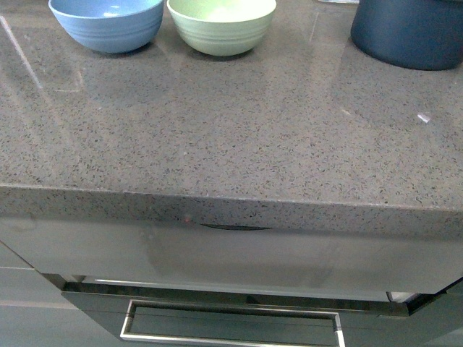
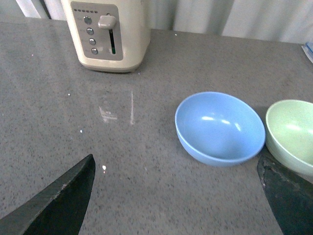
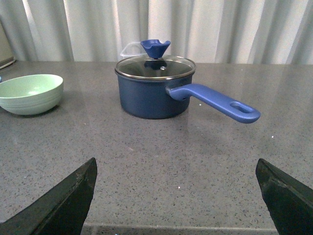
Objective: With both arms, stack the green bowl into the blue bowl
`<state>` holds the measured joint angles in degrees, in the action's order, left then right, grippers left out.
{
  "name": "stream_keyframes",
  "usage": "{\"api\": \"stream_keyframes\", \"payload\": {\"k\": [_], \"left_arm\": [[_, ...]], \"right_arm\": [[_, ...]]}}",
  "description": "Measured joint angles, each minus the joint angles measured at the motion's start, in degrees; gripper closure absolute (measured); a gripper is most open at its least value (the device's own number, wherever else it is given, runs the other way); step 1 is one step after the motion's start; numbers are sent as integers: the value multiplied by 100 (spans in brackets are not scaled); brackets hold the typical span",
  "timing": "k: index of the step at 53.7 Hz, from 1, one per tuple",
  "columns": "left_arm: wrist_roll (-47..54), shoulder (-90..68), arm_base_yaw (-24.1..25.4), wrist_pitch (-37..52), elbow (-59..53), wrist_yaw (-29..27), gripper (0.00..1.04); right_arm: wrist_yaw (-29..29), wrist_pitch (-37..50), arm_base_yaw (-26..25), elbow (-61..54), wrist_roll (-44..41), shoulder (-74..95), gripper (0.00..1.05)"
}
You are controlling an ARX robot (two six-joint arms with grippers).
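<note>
The pale green bowl (image 1: 221,25) stands upright at the back of the grey counter, right beside the light blue bowl (image 1: 107,23) on its left; the two are close, and both are empty. The left wrist view shows the blue bowl (image 2: 219,128) ahead with the green bowl (image 2: 291,134) at its side. My left gripper (image 2: 176,169) is open over bare counter, short of the blue bowl. In the right wrist view the green bowl (image 3: 30,93) sits off to one side. My right gripper (image 3: 176,169) is open with nothing between its fingers. Neither arm shows in the front view.
A dark navy saucepan (image 3: 154,88) with a glass lid and long blue handle (image 3: 220,102) stands at the back right (image 1: 409,32). A cream toaster (image 2: 106,33) stands beyond the blue bowl. The counter's front edge (image 1: 231,206) has drawers below it.
</note>
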<state>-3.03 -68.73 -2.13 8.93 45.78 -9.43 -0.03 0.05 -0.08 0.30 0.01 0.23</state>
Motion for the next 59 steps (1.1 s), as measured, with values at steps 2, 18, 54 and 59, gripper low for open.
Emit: {"api": "stream_keyframes", "payload": {"k": [2, 18, 54, 59], "left_arm": [[4, 142, -33, -31, -114, 0, 7], [153, 271, 140, 1344, -758, 789, 22], [273, 2533, 197, 2625, -3786, 929, 101], [273, 2769, 197, 2514, -3917, 927, 101]], "right_arm": [[-2, 0, 0, 0, 0, 0, 10], [-2, 0, 0, 0, 0, 0, 10], [-2, 0, 0, 0, 0, 0, 10], [-2, 0, 0, 0, 0, 0, 10]]}}
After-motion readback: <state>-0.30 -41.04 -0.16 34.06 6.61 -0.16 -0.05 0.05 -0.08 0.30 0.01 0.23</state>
